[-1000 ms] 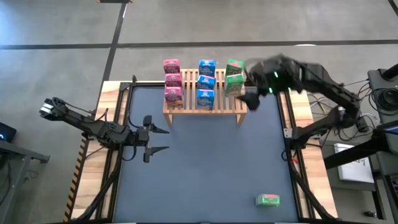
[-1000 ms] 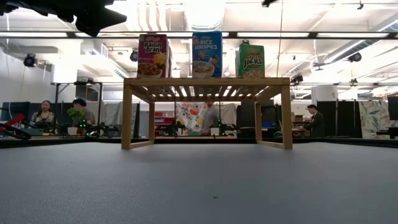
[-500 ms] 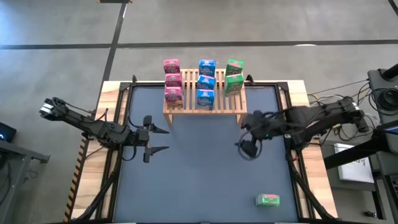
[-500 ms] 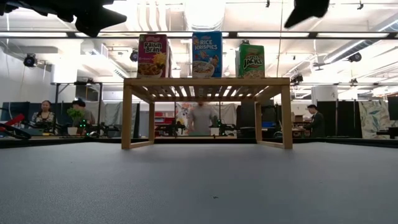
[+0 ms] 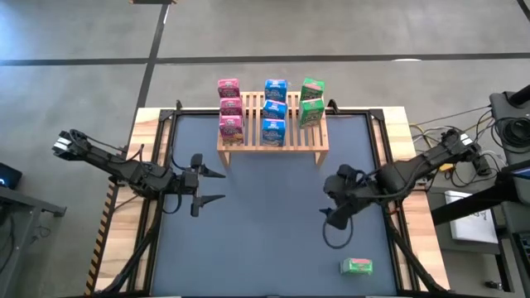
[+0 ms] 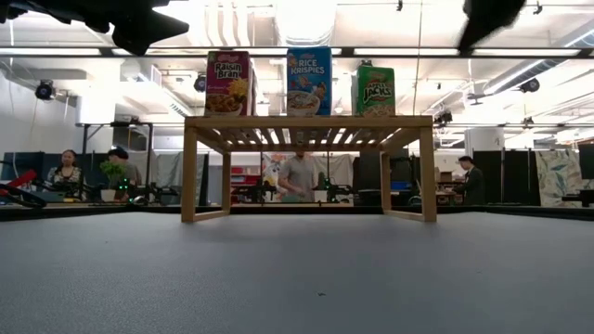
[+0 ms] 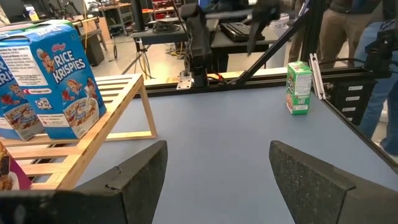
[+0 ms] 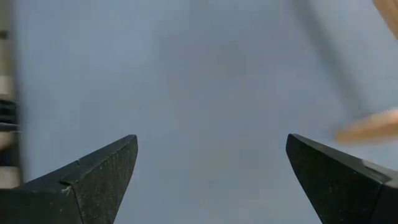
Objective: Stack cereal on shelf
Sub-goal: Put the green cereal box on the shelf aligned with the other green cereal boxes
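The wooden slatted rack (image 5: 286, 141) stands at the table's far middle. On it stand three pink boxes (image 5: 230, 106), three blue boxes (image 5: 274, 108) and two green boxes (image 5: 311, 99), in three rows. One more green box (image 5: 357, 266) stands upright on the table near the front right; it also shows in the left wrist view (image 7: 298, 87). My right gripper (image 5: 331, 228) is open and empty above the table, between the rack and that lone green box. My left gripper (image 5: 222, 185) is open and empty at the table's left, in front of the rack.
Black rails (image 5: 161, 165) frame the dark table mat on the left and right. The mat between the rack and the near edge holds only the lone green box. In the low view, people (image 6: 299, 176) are in the room behind the table.
My right gripper has swung from beside the green boxes at the rack's far right corner toward the table's near edge, coming down over the mat toward the lone green box. The boxes and the rack have stayed where they were.
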